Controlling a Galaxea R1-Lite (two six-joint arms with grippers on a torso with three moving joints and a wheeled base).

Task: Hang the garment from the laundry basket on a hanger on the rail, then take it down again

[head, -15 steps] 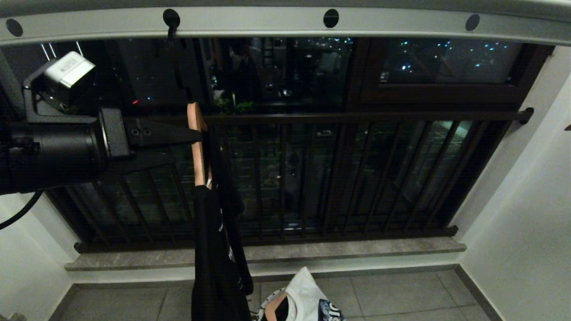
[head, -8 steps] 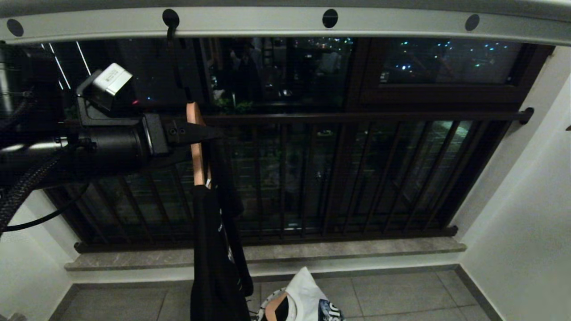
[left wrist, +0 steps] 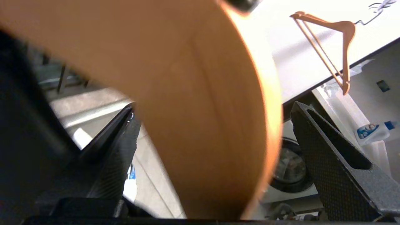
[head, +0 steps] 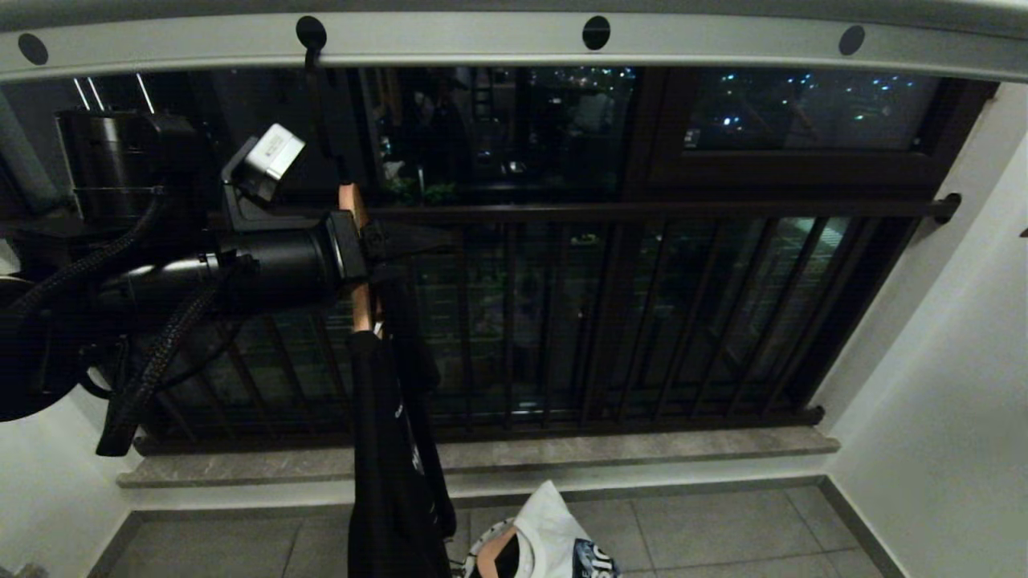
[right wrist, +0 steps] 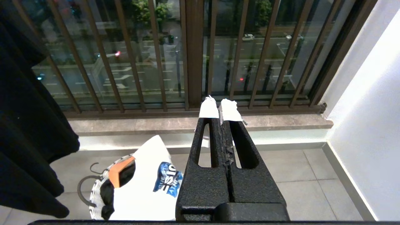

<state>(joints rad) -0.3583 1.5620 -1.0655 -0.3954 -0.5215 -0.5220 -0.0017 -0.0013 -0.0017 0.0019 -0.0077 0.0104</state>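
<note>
The pale grey rail (head: 482, 40) with its round holes crosses the top of the head view. A wooden hanger (head: 352, 205) hangs from it by a dark hook in one hole. A black garment (head: 389, 466) drapes down from the hanger. My left gripper (head: 418, 253) is level and open, one finger on each side of the hanger's wooden neck (left wrist: 187, 62); whether a finger touches the wood I cannot tell. The laundry basket (right wrist: 93, 193) stands on the floor below, holding a white printed shirt (right wrist: 150, 184). My right gripper (right wrist: 218, 107) is parked low, shut and empty.
A dark window grille (head: 642, 321) and a stone sill (head: 642, 445) lie behind the garment. A white wall (head: 948, 401) closes the right side. In the left wrist view a second wooden hanger (left wrist: 340, 37), a detergent bottle (left wrist: 372, 131) and a washing machine door (left wrist: 290, 168) show.
My left arm has pushed rightward toward the hanger. Its fingertips were just reaching the wood; now the fingers reach past it on both sides. Hanger and garment hang as before.
</note>
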